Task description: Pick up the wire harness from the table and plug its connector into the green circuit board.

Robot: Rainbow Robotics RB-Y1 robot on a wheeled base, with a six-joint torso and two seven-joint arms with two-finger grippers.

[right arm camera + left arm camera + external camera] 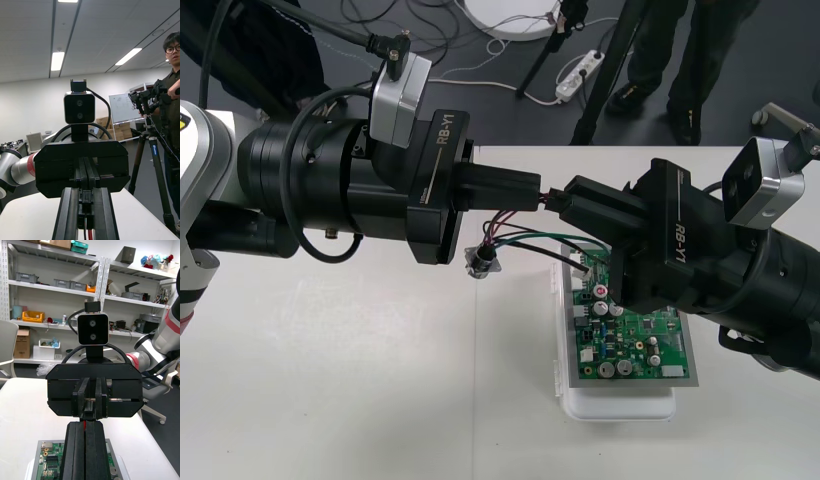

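Note:
My two grippers meet tip to tip above the table, just behind the green circuit board (635, 340) on its white base (620, 405). The left gripper (528, 190) is shut, and a bit of red wire (84, 423) shows between its fingers (75, 450). The right gripper (568, 202) is shut on the small black plug (87, 204). Below them the harness wires (525, 236), red, black and green, hang in loops. The round metal socket (480, 260) dangles under the left gripper. Each wrist view faces the other gripper (83, 170) (93, 397). A corner of the board (48, 463) shows beneath.
Beyond the table's far edge the dark floor holds a tripod (552, 58), a power strip (580, 70) and loose cables. Bare table (360, 380) stretches to the left of the board and toward the front edge.

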